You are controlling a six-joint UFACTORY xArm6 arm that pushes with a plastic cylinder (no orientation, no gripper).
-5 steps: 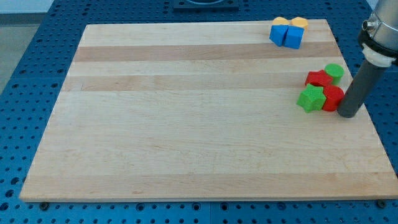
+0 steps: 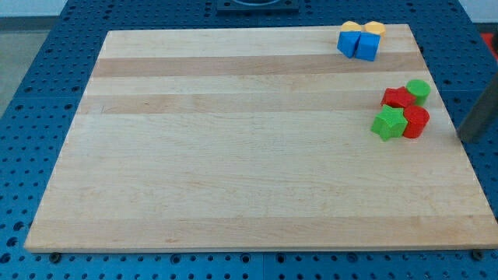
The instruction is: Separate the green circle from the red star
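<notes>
The green circle (image 2: 419,89) sits near the board's right edge and touches the red star (image 2: 399,98) on its lower left. Just below them lie a green star (image 2: 388,123) and a round red block (image 2: 416,122), packed in the same cluster. My rod shows blurred at the view's right edge. My tip (image 2: 471,138) rests to the right of the cluster, apart from the round red block and not touching any block.
Two blue blocks (image 2: 358,44) and two yellow blocks (image 2: 364,29) sit together at the board's top right. The wooden board (image 2: 233,155) lies on a blue perforated table, and its right edge runs close to my tip.
My tip has moved to the right, away from the round red block it stood next to. The blocks have not moved.
</notes>
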